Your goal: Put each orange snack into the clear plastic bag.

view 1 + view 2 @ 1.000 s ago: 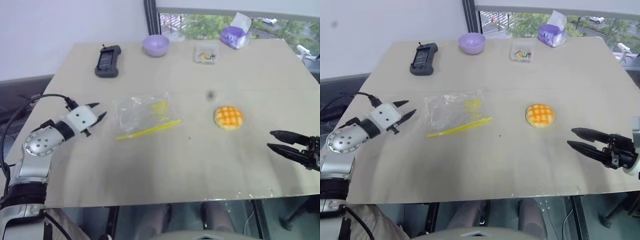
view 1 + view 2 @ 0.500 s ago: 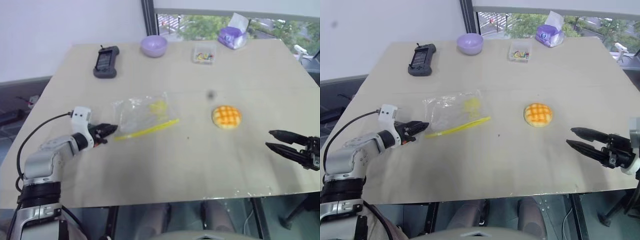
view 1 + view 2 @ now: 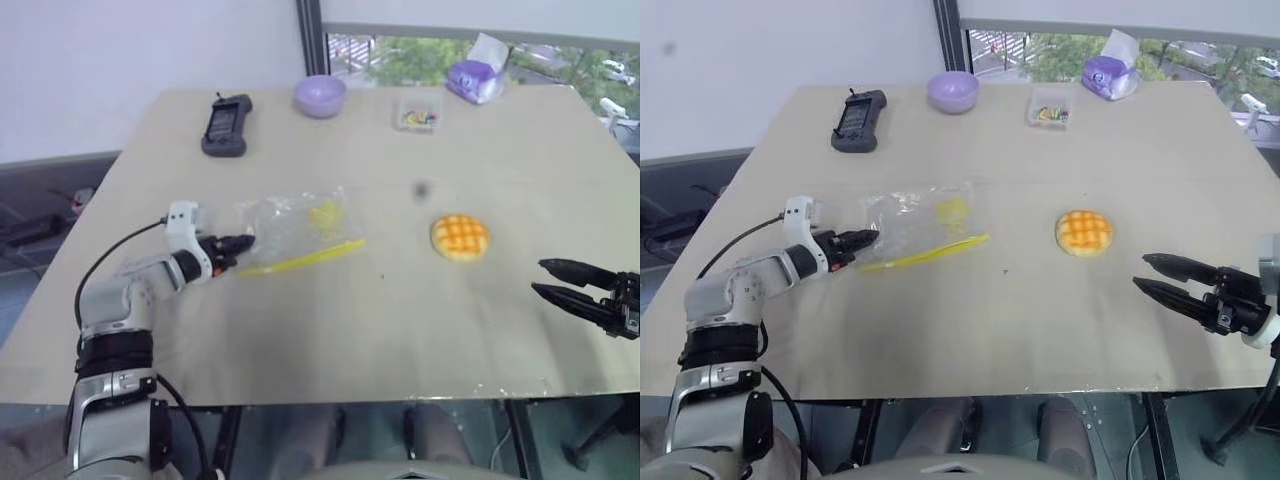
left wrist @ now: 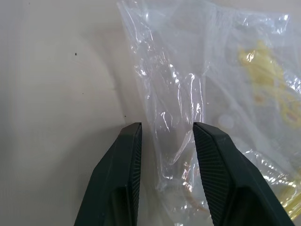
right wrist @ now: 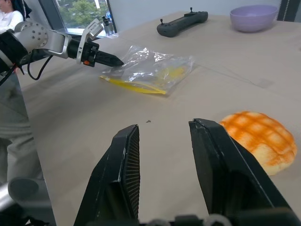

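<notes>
Head views: left gripper (image 3: 243, 243) lowered to the table (image 3: 400, 320) and advanced to the left edge of the bag (image 3: 295, 225), against a position clear of the bag and higher a second ago; wrist rolled since then, fingers now stacked as one dark point at the bag's edge. Bag flat, unmoved, yellow strip (image 3: 300, 260) along its near side. Bun (image 3: 459, 237) unmoved, right of the bag and well apart from it, resting on the table, not in the bag. Right gripper (image 3: 545, 278) unchanged at the table's right edge, near the bun but apart, fingers parted and empty. Controller (image 3: 225, 124), purple bowl (image 3: 320, 96), small clear box (image 3: 417, 110) and tissue pack (image 3: 474, 80) along the far side, all as before. Left wrist view: fingers (image 4: 214, 174) parted, with the bag's crinkled edge (image 4: 176, 136) lying between them; contact not discernible, no grip closed. Right wrist view: fingers (image 5: 124, 172) open, nothing between; bun (image 5: 258, 141) just beyond the one finger, bag (image 5: 150, 70) farther off with the left gripper (image 5: 117, 61) at its corner.
</notes>
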### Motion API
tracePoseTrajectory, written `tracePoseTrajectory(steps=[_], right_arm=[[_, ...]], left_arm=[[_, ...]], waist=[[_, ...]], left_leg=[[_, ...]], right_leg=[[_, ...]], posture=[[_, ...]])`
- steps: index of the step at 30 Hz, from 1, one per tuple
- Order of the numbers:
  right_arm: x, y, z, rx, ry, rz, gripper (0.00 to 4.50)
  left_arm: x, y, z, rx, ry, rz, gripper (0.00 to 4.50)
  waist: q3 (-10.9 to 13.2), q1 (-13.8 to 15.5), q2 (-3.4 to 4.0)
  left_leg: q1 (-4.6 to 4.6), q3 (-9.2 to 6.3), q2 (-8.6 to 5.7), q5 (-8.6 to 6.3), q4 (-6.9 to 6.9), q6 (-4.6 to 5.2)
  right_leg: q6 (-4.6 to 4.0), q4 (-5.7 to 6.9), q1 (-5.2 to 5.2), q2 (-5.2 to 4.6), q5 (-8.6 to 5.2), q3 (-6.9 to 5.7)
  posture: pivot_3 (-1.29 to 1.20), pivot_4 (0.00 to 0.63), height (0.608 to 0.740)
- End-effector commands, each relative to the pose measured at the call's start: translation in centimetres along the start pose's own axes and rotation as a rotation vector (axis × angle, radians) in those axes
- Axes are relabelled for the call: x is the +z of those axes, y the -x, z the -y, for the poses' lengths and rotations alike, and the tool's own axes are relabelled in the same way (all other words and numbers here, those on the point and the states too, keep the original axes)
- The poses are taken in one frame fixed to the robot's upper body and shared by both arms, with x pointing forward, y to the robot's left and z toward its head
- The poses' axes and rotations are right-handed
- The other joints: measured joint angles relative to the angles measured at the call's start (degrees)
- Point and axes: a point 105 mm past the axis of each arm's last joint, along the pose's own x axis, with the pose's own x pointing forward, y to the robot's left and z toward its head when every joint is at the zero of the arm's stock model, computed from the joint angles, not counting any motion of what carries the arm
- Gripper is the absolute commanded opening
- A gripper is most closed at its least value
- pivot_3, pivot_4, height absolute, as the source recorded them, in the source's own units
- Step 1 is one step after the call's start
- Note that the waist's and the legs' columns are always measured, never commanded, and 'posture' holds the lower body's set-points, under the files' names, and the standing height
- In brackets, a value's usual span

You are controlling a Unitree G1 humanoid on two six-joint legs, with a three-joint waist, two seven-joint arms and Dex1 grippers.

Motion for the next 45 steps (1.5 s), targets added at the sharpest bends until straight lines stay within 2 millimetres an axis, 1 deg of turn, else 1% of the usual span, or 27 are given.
tracePoseTrajectory(steps=[1,2,3,8,10,13,17,20,24,28,32,36,38,40,41,43,45], right_arm=[[0.9,0.2,-0.2,-0.01,0.045,0.019,1.88],[0.8,0.2,-0.2,-0.012,0.045,0.018,1.88],[0.8,0.2,-0.2,-0.013,0.045,0.017,1.88],[0.8,0.3,-0.2,-0.019,0.044,0.014,1.88],[0.8,0.3,-0.2,-0.021,0.044,0.013,1.88],[0.8,0.3,-0.2,-0.021,0.045,0.013,1.88],[0.9,0.2,0.0,-0.017,0.046,0.015,1.88],[0.9,-0.1,0.1,-0.012,0.047,0.016,1.88],[1.0,-0.5,0.2,-0.006,0.049,0.022,1.88],[0.8,-1.1,0.1,0.005,0.054,0.03,1.88],[0.6,-2.7,-0.3,0.014,0.068,0.037,1.88],[-0.4,-5.4,-0.5,0.005,0.121,0.005,1.88],[-1.0,-6.4,-0.1,-0.025,0.168,-0.036,1.88],[-1.7,-7.5,0.9,-0.09,0.27,-0.089,1.88],[-2.3,-8.0,1.6,-0.123,0.3,-0.144,1.88],[-3.1,-9.0,2.7,-0.182,0.377,-0.212,1.88],[-3.4,-10.1,3.0,-0.195,0.398,-0.228,1.88]], left_arm=[[-3.2,-0.9,0.0,-0.001,0.068,-0.134,0.75],[-3.2,-1.0,0.2,-0.012,0.071,-0.136,0.28],[-3.2,-1.1,0.3,-0.019,0.074,-0.137,0.03],[-2.3,-1.3,1.3,-0.063,0.117,-0.091,0.03],[-1.7,-1.1,2.4,-0.126,0.154,-0.055,0.03],[-0.4,0.0,4.8,-0.287,0.22,0.005,0.03],[1.3,1.8,7.5,-0.48,0.324,0.063,0.03],[1.9,2.7,8.5,-0.565,0.405,0.058,0.03],[3.0,3.4,9.4,-0.629,0.445,0.097,0.03],[4.7,4.1,10.7,-0.72,0.496,0.16,0.03],[5.7,4.2,12.2,-0.79,0.542,0.2,0.03],[6.5,3.6,14.4,-0.864,0.609,0.238,0.03],[6.7,3.6,15.4,-0.895,0.627,0.241,0.03],[7.1,3.5,16.1,-0.922,0.67,0.254,0.03],[7.2,3.5,16.5,-0.928,0.682,0.255,0.03],[7.6,3.5,16.9,-0.941,0.717,0.266,0.03],[8.0,3.5,17.0,-0.946,0.765,0.279,0.03]], waist=[[-0.02,-0.01,0.04],[-0.03,-0.02,0.04],[-0.03,-0.02,0.04],[-0.04,0.01,0.06],[-0.03,-0.01,0.05],[0.04,-0.12,-0.05],[0.25,-0.41,-0.41],[0.26,-0.74,-0.42],[0.26,-1.11,-0.43],[0.34,-1.22,-0.56],[0.34,-1.23,-0.56],[0.35,-1.39,-0.59],[0.36,-1.38,-0.59],[0.36,-1.37,-0.59],[0.36,-1.38,-0.59],[0.35,-1.41,-0.6],[0.35,-1.34,-0.6]], left_leg=[[0.04,-0.01,0.0,0.0,0.0,0.0],[0.05,-0.02,0.0,0.0,0.0,0.0],[0.05,-0.02,0.0,0.0,0.0,0.0],[0.04,-0.07,-0.02,0.0,0.0,0.0],[0.03,-0.08,-0.02,0.0,0.0,0.0],[-0.01,-0.09,-0.02,0.0,0.0,0.0],[-0.21,-0.11,0.05,0.01,0.0,-0.02],[-0.23,-0.08,0.06,0.02,0.0,-0.03],[-0.22,-0.07,0.04,0.01,0.0,-0.03],[-0.23,-0.1,0.05,0.02,0.0,-0.04],[-0.23,-0.08,0.04,0.12,0.01,-0.23],[-0.23,-0.06,0.04,0.14,0.01,-0.28],[-0.24,-0.07,0.05,0.15,0.01,-0.29],[-0.24,-0.06,0.05,0.15,0.01,-0.3],[-0.26,-0.04,0.04,0.15,0.01,-0.3],[-0.28,0.01,0.03,0.16,0.02,-0.31],[-0.31,0.04,0.01,0.17,0.03,-0.33]], right_leg=[[0.0,-0.02,0.05,0.0,0.0,-0.01],[0.0,-0.03,0.08,0.0,0.0,-0.02],[0.0,-0.03,0.08,0.0,0.0,-0.02],[0.0,-0.06,0.1,-0.03,0.0,-0.05],[0.0,-0.07,0.1,-0.03,0.0,-0.06],[0.0,-0.1,0.08,-0.03,0.0,-0.07],[0.0,-0.07,-0.17,0.01,0.0,-0.08],[0.0,-0.06,-0.21,0.01,0.0,-0.05],[0.0,-0.07,-0.2,0.01,0.0,-0.05],[0.0,-0.08,-0.21,0.01,0.0,-0.06],[0.0,-0.08,-0.2,-0.01,0.0,-0.05],[0.0,-0.1,-0.21,-0.01,0.0,0.0],[0.0,-0.09,-0.23,0.0,0.0,0.0],[0.0,-0.08,-0.25,0.0,0.0,0.01],[0.0,-0.07,-0.31,0.0,0.0,0.03],[0.0,-0.05,-0.35,0.0,0.0,0.09],[-0.01,-0.02,-0.42,0.0,0.01,0.12]], posture=[[0.0,0.15,0.74],[0.0,0.15,0.74],[0.0,0.15,0.74],[0.0,0.15,0.74],[0.0,0.15,0.74],[0.0,0.15,0.74],[0.0,0.15,0.74],[0.0,0.15,0.74],[0.0,0.15,0.74],[0.0,0.15,0.74],[0.0,0.15,0.74],[0.0,0.15,0.74],[0.0,0.15,0.74],[0.0,0.15,0.74],[0.0,0.15,0.74],[0.0,0.15,0.74],[0.0,0.15,0.74]])
